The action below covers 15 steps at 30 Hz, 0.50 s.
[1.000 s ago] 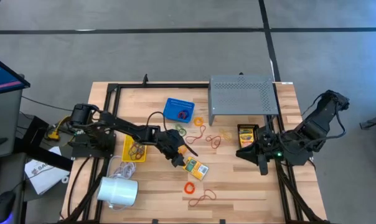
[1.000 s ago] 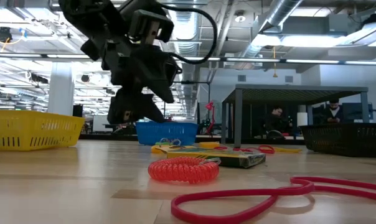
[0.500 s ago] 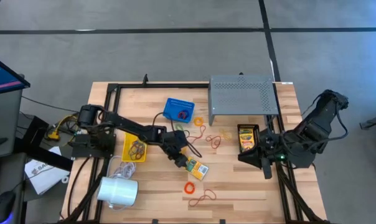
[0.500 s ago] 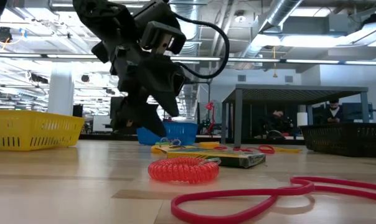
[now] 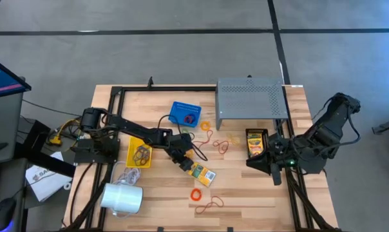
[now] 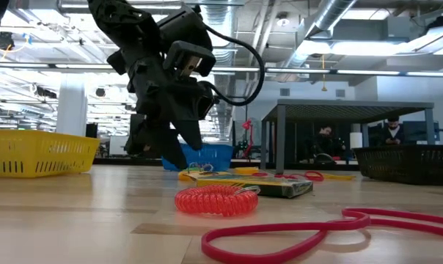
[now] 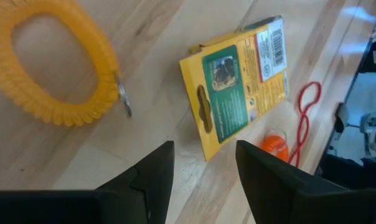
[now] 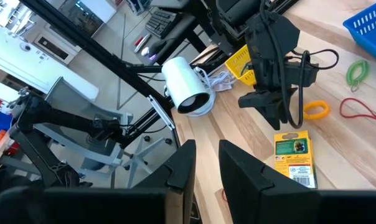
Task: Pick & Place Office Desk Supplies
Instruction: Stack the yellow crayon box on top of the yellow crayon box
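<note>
Left gripper [image 5: 183, 162] low over mid surface [image 5: 246, 193], fingers [image 7: 152, 180] spread, empty, tips just beside yellow crayon box [image 5: 202, 174] lying flat; yellow coil band [image 7: 54, 68] close by on wood

Orange coil band [image 5: 196, 194] and red rubber band [image 5: 209, 205] nearer front edge; more bands near blue basket [image 5: 185, 113]; yellow bin [image 5: 141, 153] holds bands

Second crayon box [image 5: 255, 140] by grey shelf [image 5: 251, 98]

Right gripper [image 5: 272, 173] hangs at right side near that box, fingers narrowly parted, holding nothing
</note>
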Motion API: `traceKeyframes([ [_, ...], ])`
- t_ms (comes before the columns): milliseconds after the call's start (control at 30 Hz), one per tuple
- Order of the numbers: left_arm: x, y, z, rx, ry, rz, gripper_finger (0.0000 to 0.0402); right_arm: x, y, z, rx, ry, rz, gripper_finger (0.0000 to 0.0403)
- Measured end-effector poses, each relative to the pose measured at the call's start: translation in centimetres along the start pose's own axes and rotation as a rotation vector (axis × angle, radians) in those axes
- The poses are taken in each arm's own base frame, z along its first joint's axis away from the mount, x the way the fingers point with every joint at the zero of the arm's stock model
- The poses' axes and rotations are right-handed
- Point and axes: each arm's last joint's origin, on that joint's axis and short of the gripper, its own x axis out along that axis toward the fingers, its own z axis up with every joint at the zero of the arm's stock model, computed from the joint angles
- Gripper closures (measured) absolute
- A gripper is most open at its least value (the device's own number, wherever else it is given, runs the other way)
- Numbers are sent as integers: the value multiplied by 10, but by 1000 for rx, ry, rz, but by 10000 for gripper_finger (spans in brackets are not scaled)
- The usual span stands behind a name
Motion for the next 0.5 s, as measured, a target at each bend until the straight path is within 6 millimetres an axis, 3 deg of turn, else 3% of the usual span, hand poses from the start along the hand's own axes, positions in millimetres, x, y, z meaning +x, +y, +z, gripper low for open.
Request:
traceKeyframes([
  [500, 1, -5, 0, -39, -30, -26, 234, 0, 2, 1, -5, -8, 14, 334],
])
